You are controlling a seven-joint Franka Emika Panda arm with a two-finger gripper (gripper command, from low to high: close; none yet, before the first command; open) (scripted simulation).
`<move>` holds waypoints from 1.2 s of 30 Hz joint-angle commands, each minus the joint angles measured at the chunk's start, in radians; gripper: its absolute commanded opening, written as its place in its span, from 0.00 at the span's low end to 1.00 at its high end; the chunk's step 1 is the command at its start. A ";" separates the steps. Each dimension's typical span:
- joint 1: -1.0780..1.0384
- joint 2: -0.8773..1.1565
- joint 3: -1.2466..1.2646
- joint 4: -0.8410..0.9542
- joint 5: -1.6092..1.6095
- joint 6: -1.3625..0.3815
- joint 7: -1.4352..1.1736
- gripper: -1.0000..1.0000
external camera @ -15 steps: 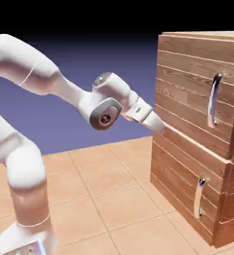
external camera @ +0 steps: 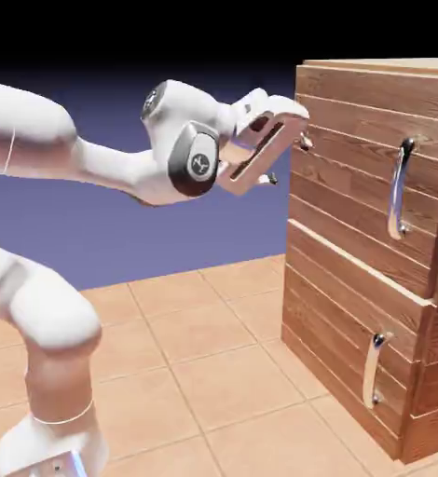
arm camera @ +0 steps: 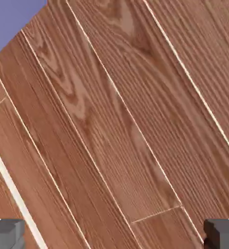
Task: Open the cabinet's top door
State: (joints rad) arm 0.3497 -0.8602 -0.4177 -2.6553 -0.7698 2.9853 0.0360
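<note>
Cabinet door of five horizontal brown wood planks (external camera: pixel 353 177), the top panel of the boxy brown plank cabinet (external camera: pixel 372 261), sits shut and flush above the shorter lower panel with its small silver handle (external camera: pixel 376 368). Its long curved silver bar handle (external camera: pixel 400 186) stands upright near the cabinet's right front edge in the exterior view. That bar is the place to take hold: rigid smooth metal, likely slippery, so the fingers should close squarely around its middle. The door itself looks stiff and fairly heavy and should move only along its own travel, so a steady pull is called for.

The white arm's claw (external camera: pixel 293 154) hovers at the cabinet's upper left edge, well short of the handle, tilted, with its jaws spread wide and empty. The hand view shows slanted planks (arm camera: pixel 116 121) filling the picture and both grey fingertips (arm camera: pixel 7 233) far apart.
</note>
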 commanded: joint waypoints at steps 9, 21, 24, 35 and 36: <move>0.172 -0.148 -0.212 0.079 -0.392 -0.026 -0.359 0.50; 0.401 -0.344 -0.496 0.184 -0.914 -0.061 -0.837 0.50; 0.458 -0.394 -0.567 0.210 -1.044 -0.070 -0.956 0.50; 0.654 -0.562 -0.810 0.300 -1.492 -0.100 -1.366 0.50; 0.655 -0.562 -0.810 0.300 -1.492 -0.100 -1.366 0.50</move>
State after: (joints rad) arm 1.0042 -1.4226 -1.2273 -2.3555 -2.2616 2.8853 -1.3301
